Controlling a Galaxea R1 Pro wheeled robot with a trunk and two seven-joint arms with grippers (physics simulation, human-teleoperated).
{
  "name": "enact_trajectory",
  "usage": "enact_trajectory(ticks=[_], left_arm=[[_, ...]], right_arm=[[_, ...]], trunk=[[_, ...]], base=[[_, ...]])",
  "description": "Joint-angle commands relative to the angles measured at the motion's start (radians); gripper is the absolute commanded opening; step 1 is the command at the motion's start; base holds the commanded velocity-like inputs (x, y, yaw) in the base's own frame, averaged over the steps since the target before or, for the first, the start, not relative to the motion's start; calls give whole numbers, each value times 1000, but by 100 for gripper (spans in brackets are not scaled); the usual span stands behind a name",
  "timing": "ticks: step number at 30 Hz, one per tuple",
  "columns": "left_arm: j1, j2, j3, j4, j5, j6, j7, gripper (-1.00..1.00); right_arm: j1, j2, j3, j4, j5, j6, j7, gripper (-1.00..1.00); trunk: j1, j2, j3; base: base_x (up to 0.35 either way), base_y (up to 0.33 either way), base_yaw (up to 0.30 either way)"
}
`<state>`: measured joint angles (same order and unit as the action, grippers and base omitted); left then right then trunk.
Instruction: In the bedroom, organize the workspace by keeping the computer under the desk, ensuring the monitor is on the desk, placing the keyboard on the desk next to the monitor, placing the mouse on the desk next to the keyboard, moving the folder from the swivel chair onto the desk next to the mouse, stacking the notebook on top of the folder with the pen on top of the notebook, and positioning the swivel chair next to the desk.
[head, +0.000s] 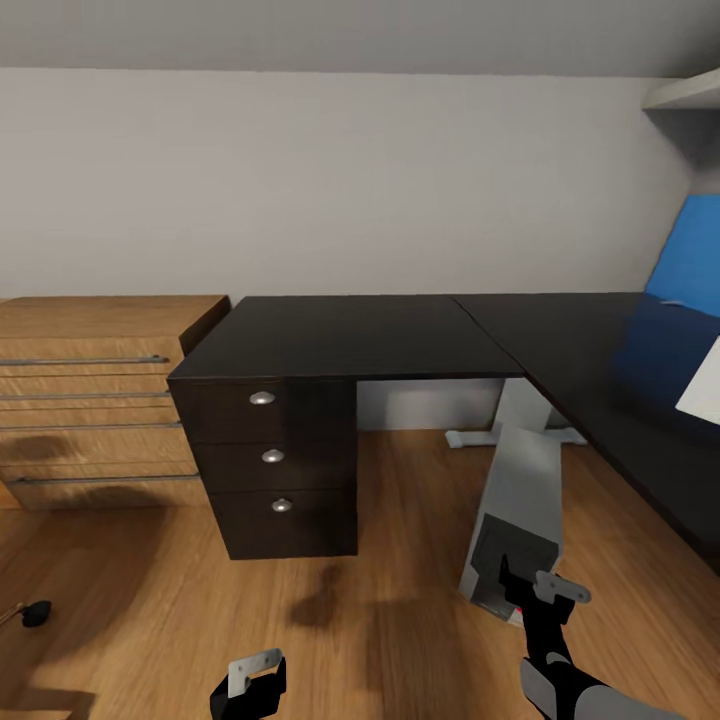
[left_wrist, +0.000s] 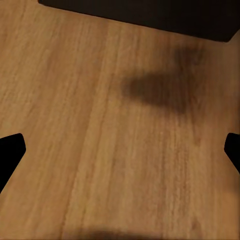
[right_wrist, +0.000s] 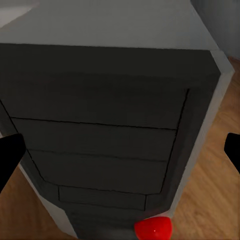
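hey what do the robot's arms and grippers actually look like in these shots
The left gripper is black with a light grey plate on one finger. The right gripper has grey finger plates on a black wrist, with a pale grey forearm shell behind it. Wrist views show black fingertips.

The computer, a pale grey tower with a dark front panel, stands tilted on the wooden floor, its top under the desk edge. The desk is L-shaped, black-topped, with a blue back panel.
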<state>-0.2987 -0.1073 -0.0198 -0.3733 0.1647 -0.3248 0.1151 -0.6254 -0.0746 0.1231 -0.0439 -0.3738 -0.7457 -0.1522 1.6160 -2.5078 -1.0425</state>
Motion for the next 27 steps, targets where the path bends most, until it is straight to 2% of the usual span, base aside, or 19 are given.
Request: enact_trajectory(ticks=[1,13,27], left_arm=[[0,0,-2,1,7,-3,2,100],[0,-1,-3,-5,9,-3,3,100],[0,-2,-3,-6,9,-3,4,100]], right_arm=[[0,0,9,0,-4,-1,-6,100],[0,-1,9,1,-4,-1,-6,100],[0,-3,7,1,-4,-1,-6,100]], trunk=[[0,0,-1],[0,0,0],[6,-3,-50]], base=[[0,0,-21],[0,0,-7],[0,0,0]])
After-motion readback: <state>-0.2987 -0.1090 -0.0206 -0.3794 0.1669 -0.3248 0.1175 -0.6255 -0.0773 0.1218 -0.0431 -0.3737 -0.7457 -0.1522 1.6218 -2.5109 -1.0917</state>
